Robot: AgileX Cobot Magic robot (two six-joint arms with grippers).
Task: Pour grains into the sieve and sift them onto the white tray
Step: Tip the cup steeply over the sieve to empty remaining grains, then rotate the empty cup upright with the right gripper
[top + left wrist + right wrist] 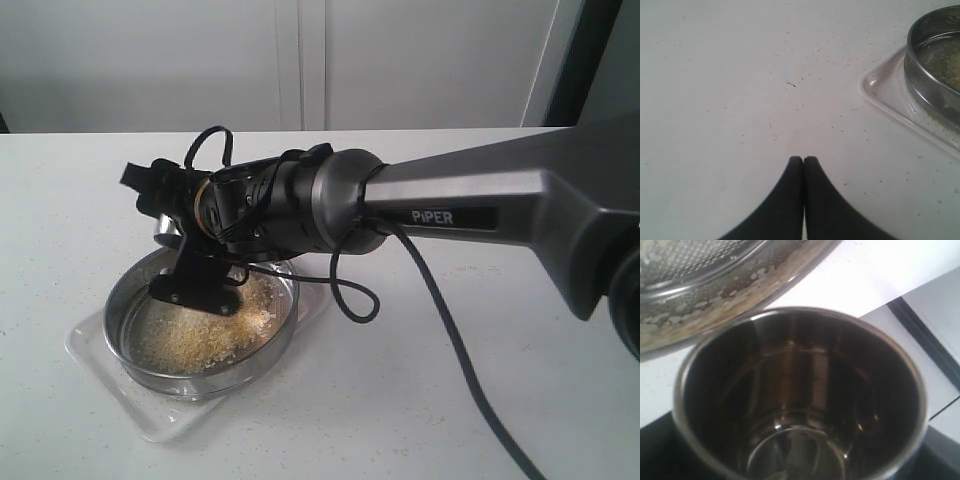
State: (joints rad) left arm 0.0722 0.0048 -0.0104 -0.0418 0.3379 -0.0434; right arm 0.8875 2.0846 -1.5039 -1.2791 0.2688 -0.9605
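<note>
The grains point(205, 325) lie in the sieve point(118, 305) as a thin, uneven layer of yellow-golden granules mixed with paler rice-like bits. They are heaped thicker toward the middle and the side nearer the arm, and dark mesh shows bare along the opposite edge. The sieve is a wide, shallow round of shiny steel standing flat on the white tray point(88, 348). The tray's rounded corner and low rim stick out past the sieve wall, and it rests on the pale table point(480, 390). The right gripper point(172, 232) reaches across from the right on a grey arm marked PIPER, with a black cable point(352, 295) looping below it. It hangs just above the sieve's far rim. Its black fingers are spread to the width of a small steel cup point(800, 400) and clamped on its sides. The cup is tipped with its mouth toward the wrist camera, its inside showing bare reflective metal, and the grain-dusted sieve mesh lies just beyond its lip. The left gripper point(803, 162) hovers over the speck-strewn tabletop beside the tray's corner, well apart from the sieve. Its two dark fingertips are pressed together with nothing between them.
</note>
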